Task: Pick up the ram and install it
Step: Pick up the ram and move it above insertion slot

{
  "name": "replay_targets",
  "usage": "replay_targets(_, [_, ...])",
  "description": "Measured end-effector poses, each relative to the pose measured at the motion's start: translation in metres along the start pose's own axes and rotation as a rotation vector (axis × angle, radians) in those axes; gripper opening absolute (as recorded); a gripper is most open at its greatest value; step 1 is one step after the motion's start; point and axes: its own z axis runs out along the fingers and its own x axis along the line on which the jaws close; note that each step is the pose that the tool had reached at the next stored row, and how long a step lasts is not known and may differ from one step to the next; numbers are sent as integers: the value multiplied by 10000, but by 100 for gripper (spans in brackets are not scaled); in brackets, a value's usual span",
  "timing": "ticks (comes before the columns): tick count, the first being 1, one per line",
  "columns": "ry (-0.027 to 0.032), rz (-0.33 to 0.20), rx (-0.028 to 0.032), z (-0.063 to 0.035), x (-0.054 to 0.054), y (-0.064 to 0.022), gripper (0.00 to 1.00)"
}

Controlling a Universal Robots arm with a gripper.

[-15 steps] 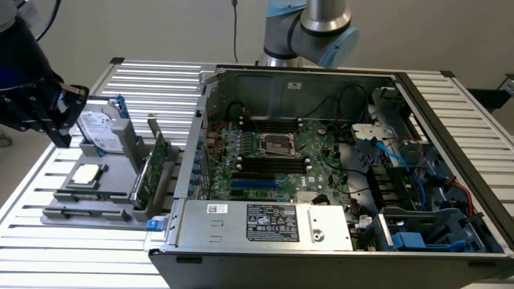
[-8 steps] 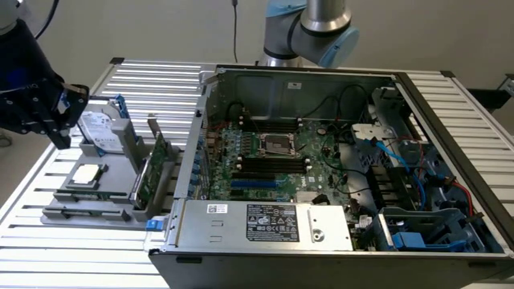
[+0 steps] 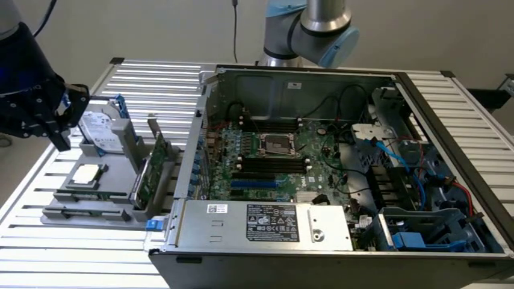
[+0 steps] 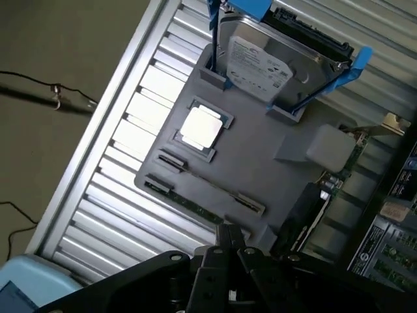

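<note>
Looking past the table (image 3: 161, 78) and the open case (image 3: 289, 90), the tray (image 4: 260, 163) beside it holds the ram (image 4: 186, 205), not picked up or installed yet, while the tool (image 4: 229, 238) hangs near it, apparently empty; it is shut.

Silver tubular arm (image 3: 325, 12) with pale blue joint caps (image 3: 347, 43); angular matt black claw (image 4: 228, 236), dark casing behind.
</note>
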Motion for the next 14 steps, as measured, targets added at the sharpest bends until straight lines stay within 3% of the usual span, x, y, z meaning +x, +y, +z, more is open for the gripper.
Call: replay_targets(14, [149,-2529,60,69,-1,-4,11])
